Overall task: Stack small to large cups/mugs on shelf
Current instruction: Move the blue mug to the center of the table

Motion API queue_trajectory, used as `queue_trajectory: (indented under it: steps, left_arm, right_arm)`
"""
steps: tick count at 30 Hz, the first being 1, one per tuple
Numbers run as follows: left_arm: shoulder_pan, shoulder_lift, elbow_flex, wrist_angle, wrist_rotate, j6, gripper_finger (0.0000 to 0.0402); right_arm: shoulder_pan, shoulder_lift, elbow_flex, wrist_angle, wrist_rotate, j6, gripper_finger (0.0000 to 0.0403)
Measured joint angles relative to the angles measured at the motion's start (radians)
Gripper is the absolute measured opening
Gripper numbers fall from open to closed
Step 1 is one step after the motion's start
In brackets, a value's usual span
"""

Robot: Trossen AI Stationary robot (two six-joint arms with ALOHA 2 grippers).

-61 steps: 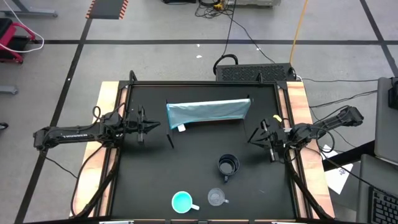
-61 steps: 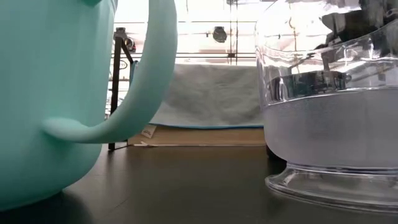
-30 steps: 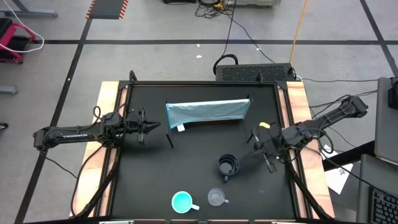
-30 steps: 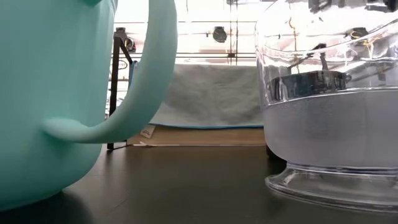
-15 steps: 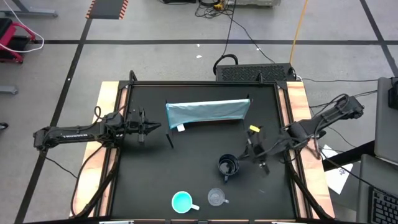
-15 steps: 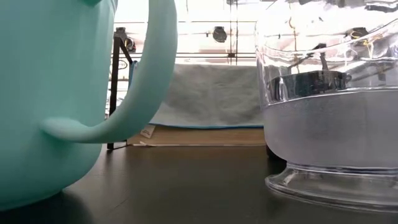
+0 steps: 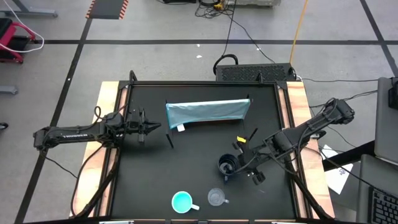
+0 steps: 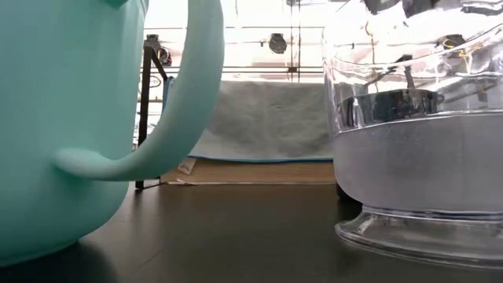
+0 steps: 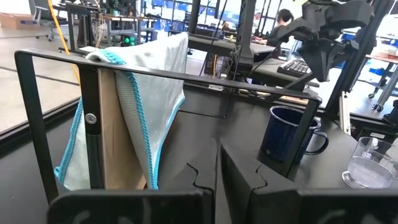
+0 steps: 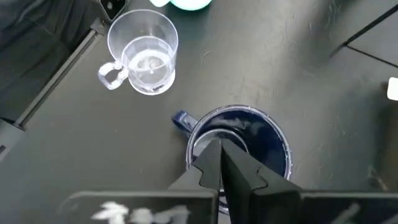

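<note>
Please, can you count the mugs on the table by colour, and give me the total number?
Dark navy mug: 1
Turquoise mug: 1
Clear mug: 1
Total: 3 mugs

Even overhead light, soft shadows on the black table (image 7: 199, 130). In the low view, the turquoise mug (image 8: 71, 126) looms blurred; windows behind glare white.
</note>
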State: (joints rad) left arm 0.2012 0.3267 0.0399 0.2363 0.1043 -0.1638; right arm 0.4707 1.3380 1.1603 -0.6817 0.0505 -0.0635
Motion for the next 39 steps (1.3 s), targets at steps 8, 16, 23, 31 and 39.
queue_trajectory:
  steps: [8, 16, 23, 31, 39]
  left_arm:
    - [0.0, 0.0, 0.0, 0.0, 0.0, -0.008, 0.0021]
    - [0.0, 0.0, 0.0, -0.002, 0.0, -0.011, 0.0021]
    - [0.0, 0.0, 0.0, -0.011, 0.0, -0.025, 0.0021]
    - [0.0, 0.0, 0.0, -0.011, 0.0, -0.025, 0.0021]
    - [0.0, 0.0, 0.0, -0.01, 0.0, -0.025, 0.0021]
  right_arm:
    - [-0.051, 0.0, 0.0, 0.046, 0.0, -0.021, 0.0051]
    - [-0.078, 0.008, 0.0, 0.047, -0.004, -0.022, 0.0131]
    - [-0.069, 0.01, -0.001, -0.045, -0.003, 0.024, 0.0186]
    - [-0.008, 0.012, -0.047, -0.021, 0.025, -0.077, 0.0199]
    - [0.015, 0.013, -0.135, 0.041, 0.138, -0.23, 0.0199]
